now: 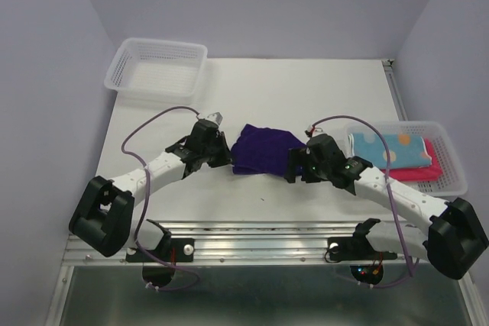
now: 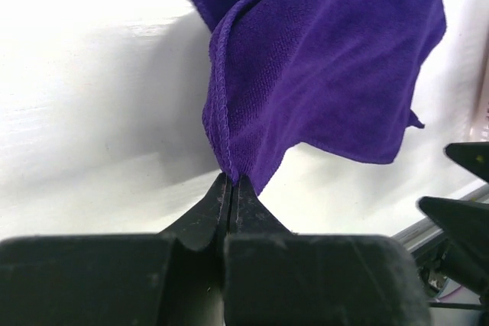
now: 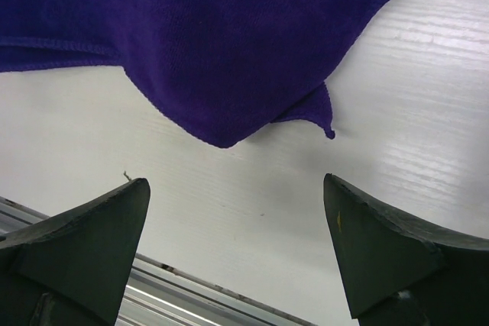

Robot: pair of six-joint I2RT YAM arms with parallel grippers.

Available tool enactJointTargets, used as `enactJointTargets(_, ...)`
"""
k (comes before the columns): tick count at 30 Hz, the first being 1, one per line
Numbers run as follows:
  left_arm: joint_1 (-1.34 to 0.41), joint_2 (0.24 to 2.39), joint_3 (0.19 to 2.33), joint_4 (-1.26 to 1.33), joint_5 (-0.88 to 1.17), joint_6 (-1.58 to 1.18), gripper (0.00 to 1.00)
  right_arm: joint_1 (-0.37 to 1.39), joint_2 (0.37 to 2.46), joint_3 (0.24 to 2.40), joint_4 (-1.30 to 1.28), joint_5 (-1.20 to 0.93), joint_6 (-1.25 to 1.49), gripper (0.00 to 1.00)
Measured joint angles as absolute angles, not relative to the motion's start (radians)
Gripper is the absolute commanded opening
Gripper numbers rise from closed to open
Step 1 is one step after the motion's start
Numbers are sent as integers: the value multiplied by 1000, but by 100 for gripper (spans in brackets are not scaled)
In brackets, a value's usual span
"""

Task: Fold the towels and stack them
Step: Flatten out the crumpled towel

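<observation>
A dark navy-purple towel [image 1: 262,148] lies partly folded on the white table between the two arms. My left gripper [image 2: 231,179] is shut on the towel [image 2: 328,59] at its near left corner, and the cloth rises from the pinch. My right gripper [image 3: 237,188] stands open just short of the towel's [image 3: 206,43] right corner, nothing between its fingers [image 3: 359,219]. A pastel patterned towel [image 1: 387,148] lies on a bright pink towel [image 1: 425,169] inside the basket on the right.
One white mesh basket [image 1: 157,70] stands at the back left. Another white mesh basket [image 1: 452,164] stands at the right edge behind the right arm. A metal rail [image 1: 267,238] runs along the table's near edge.
</observation>
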State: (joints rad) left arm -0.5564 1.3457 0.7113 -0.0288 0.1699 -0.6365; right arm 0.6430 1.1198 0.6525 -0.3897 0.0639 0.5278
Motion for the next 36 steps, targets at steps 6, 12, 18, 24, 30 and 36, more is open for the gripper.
enactJointTargets(6, -564, 1334, 770, -85, 112, -633, 15, 676, 1171, 653, -388, 64, 528, 100)
enactJointTargets(12, -564, 1392, 780, -120, 75, -629, 18, 677, 1172, 653, -381, 68, 528, 100)
enactJointTargets(18, -564, 1467, 785, -132, 51, -628, 22, 678, 1171, 653, -381, 73, 528, 100)
enactJointTargets(24, -564, 1516, 795, -133, 43, -625, 34, 682, 1171, 653, -381, 76, 528, 100)
enactJointTargets(30, -564, 1525, 807, -132, 40, -624, 5, 682, 1158, 653, -381, 78, 528, 100)
enactJointTargets(36, -567, 1525, 811, -136, 40, -619, 0, 682, 1158, 652, -381, 79, 527, 100)
